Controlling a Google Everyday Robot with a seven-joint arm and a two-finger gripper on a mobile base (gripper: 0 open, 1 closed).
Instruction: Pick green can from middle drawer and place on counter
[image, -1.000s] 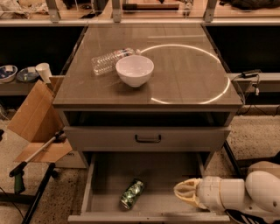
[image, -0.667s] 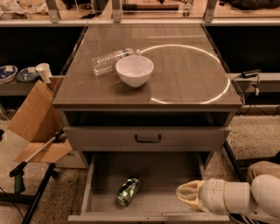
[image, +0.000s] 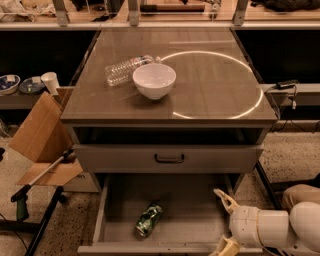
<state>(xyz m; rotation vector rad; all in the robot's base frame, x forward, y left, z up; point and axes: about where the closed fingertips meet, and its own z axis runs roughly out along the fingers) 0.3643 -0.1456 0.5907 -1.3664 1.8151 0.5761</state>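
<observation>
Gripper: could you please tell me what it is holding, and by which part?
Nothing; the gripper is open at the right of the drawer, apart from the can.

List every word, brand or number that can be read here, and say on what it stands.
None can be read.
Green can: silver-white markings, illegible.
Clear plastic bottle: no legible label.
Tool, open at the middle drawer right front: no text.
</observation>
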